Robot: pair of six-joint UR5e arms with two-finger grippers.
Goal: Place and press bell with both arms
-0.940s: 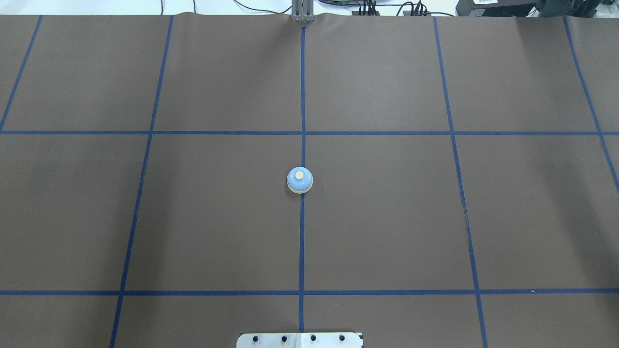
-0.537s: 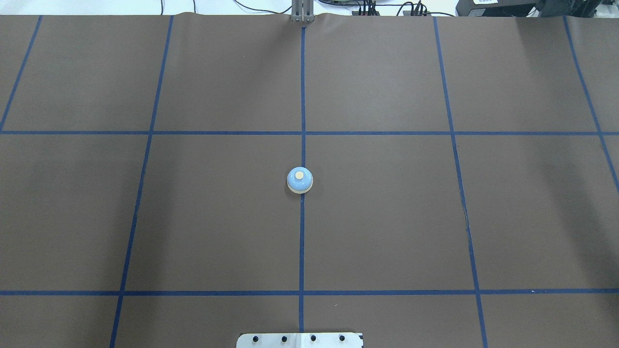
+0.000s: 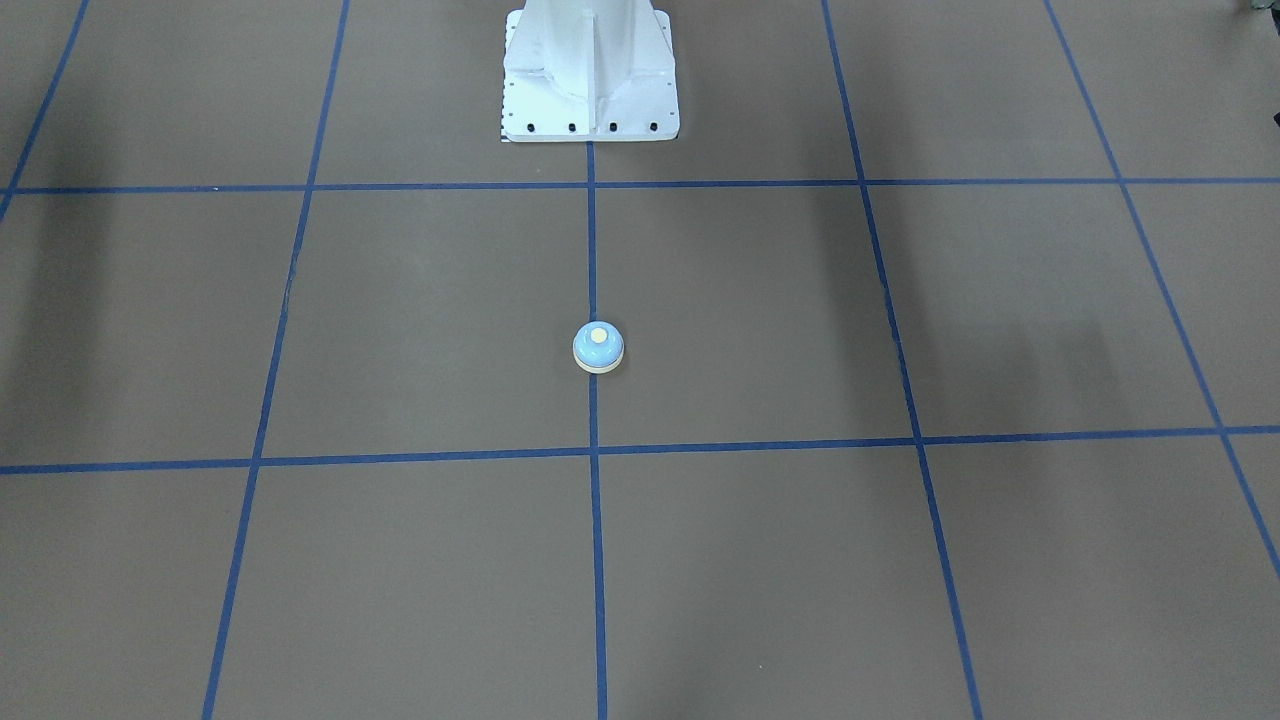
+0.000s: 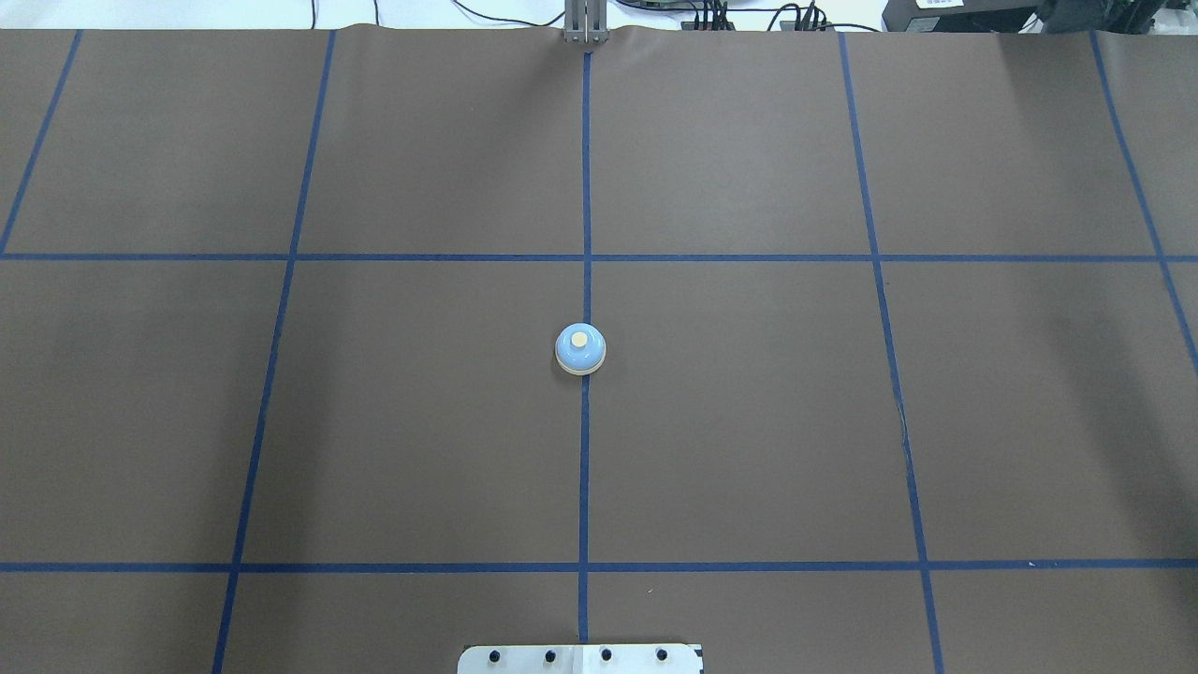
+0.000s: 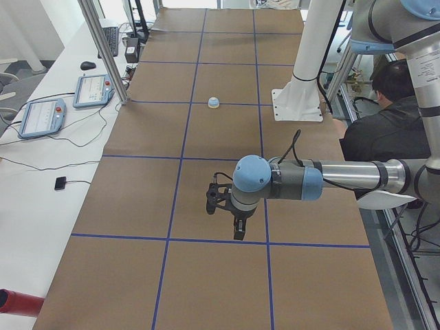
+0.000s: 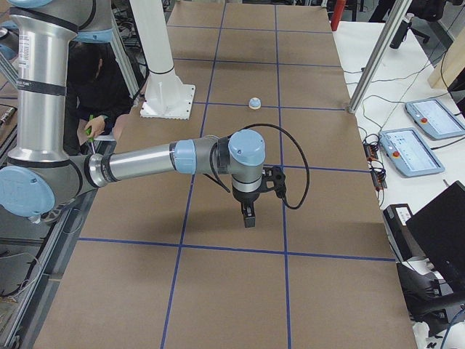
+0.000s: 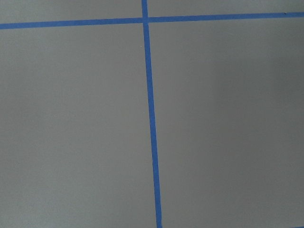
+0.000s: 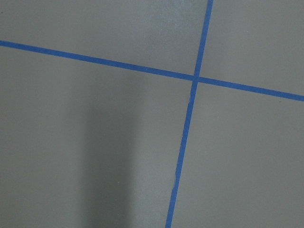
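Light-blue bell [image 4: 580, 348]: seated upright on the brown bench [image 4: 749, 440], astride the centre tape line [image 4: 586, 168].
Left pincer [image 5: 237, 230]: hung over the bench's left end, well apart from the bell, which lies to its right; open or closed cannot be told.
Right pincer [image 6: 248, 217]: mirrored at the right end; likewise cannot be told.
Nearer arm: neither is judged nearer; no long axis is offered by the round bell.

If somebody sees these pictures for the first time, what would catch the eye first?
The small light-blue bell sits on the middle blue tape line of the brown table. In the side views, the left arm and the right arm reach over the table's ends, left pincer and right pincer pointing down, far from the bell.
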